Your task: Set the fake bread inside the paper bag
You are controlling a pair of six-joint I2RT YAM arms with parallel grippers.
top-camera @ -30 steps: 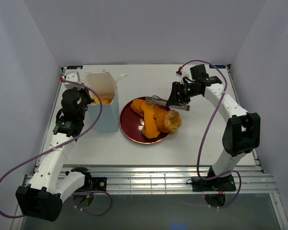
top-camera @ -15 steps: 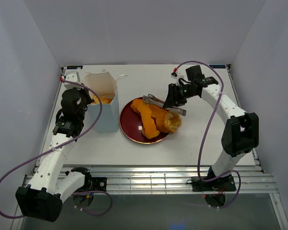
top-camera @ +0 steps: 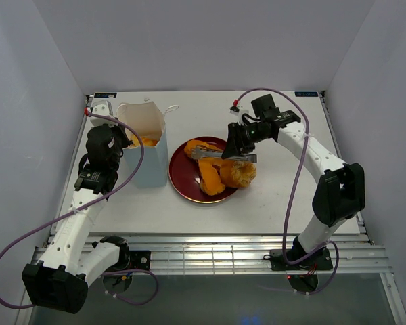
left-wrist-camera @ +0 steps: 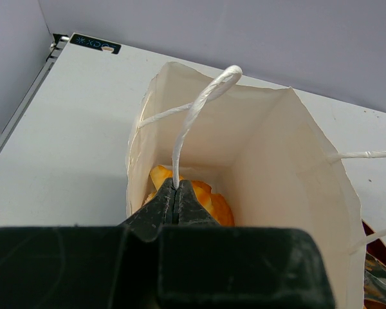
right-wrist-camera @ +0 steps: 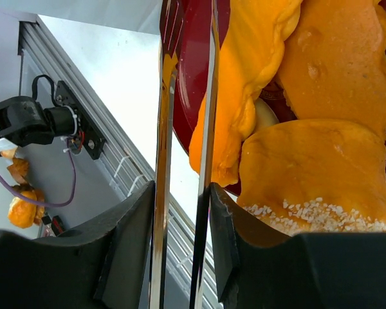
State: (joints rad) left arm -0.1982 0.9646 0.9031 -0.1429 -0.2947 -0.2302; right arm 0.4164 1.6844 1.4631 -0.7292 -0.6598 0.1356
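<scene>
Left gripper (left-wrist-camera: pixel 175 198) is fully closed, pinching the near cord handle (left-wrist-camera: pixel 194 111) of the paper bag (left-wrist-camera: pixel 289 174). The bag stands upright on the table (top-camera: pixel 271 196) with its mouth open, just left of the dark red plate (top-camera: pixel 181 181). We see one orange piece (left-wrist-camera: pixel 209 201) at the bottom of the bag. The rest of the fake bread (top-camera: pixel 224 172) sits piled on the plate, the pieces touching each other. Right gripper (right-wrist-camera: pixel 180 199) is clamped on a pair of metal tongs (right-wrist-camera: pixel 164 129), one finger pressing on the outside of each arm. The tong arms are close together but not closed, and the gap between them shows only plate, table, frame and a bit of the twisted piece behind them, so nothing is held in them. The tongs reach over the far left part of the plate, with one arm running right along the edge of the twisted piece (right-wrist-camera: pixel 244 84). We can't tell whether it touches. A sugar-topped piece (right-wrist-camera: pixel 309 180) lies just beside the twisted one.
</scene>
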